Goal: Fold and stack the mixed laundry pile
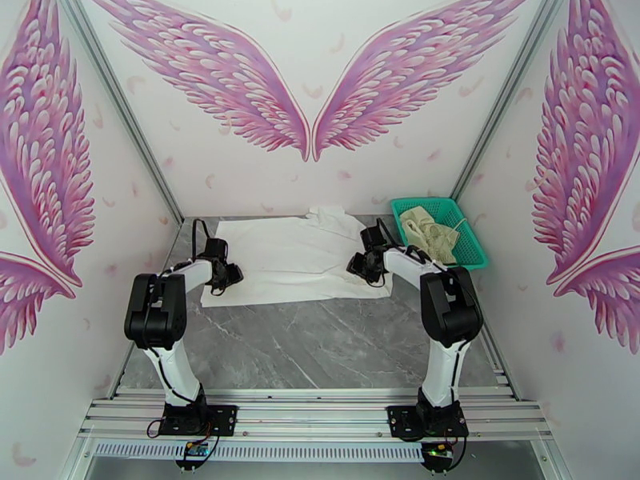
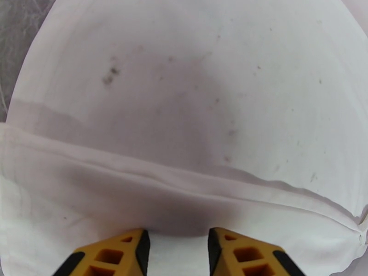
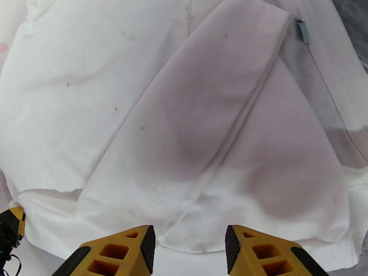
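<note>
Left pincer (image 2: 177, 235), right pincer (image 3: 189, 233) half-open over shirt (image 1: 296, 258)

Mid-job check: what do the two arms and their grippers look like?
The left arm and right arm have white links, bulky black joints, thin black cables and black base plates. The left gripper and right gripper have yellow-orange wedge fingers with cut-out pockets and black inner pads.

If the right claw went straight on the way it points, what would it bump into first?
Most likely the white shirt. The right claw points down at a folded part of it, jaws apart, with cloth straight ahead. The picture does not show how near the cloth is.
</note>
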Robot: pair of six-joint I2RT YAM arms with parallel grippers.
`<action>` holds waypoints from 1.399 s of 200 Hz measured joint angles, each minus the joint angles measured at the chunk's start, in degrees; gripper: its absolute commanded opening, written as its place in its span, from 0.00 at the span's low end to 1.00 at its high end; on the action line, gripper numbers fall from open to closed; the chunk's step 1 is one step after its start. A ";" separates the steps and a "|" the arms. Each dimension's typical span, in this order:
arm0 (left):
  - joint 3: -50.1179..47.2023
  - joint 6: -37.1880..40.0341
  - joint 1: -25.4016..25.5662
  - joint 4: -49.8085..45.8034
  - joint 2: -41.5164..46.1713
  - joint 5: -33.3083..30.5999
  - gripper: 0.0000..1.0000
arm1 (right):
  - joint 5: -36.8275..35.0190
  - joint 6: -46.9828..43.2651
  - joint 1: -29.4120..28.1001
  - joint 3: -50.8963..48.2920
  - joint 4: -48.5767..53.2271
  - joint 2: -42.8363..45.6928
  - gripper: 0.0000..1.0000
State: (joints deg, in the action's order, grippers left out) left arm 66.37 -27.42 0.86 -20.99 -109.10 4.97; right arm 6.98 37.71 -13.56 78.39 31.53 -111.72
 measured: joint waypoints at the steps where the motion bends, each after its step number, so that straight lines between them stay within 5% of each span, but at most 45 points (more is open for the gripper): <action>1: -0.02 0.00 -0.02 0.04 0.02 0.02 0.42 | 0.00 0.00 0.02 -0.09 -0.02 0.02 0.45; 119: -8.87 2.36 -7.56 1.03 6.93 7.69 0.47 | -1.70 -0.52 7.69 -17.31 -2.40 9.40 0.46; 197: 0.48 5.99 -6.43 -7.72 8.26 3.80 0.58 | -1.92 -3.19 7.85 -12.17 3.43 15.87 0.52; 245: -7.13 4.46 -4.13 -10.40 20.02 0.17 0.58 | -2.03 -4.96 8.24 -15.61 5.29 19.21 0.61; 270: -9.40 4.22 -4.37 -10.58 17.86 0.46 0.57 | 0.26 -4.96 9.09 -16.41 3.85 14.97 0.61; 280: -9.35 4.20 -5.11 -10.43 15.56 -0.02 0.64 | 0.98 -4.98 9.31 -16.41 2.73 12.31 0.62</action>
State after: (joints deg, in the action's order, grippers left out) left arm 57.01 -23.22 -4.25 -31.42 -93.54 4.95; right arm 7.97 32.73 -4.25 61.98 34.26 -99.42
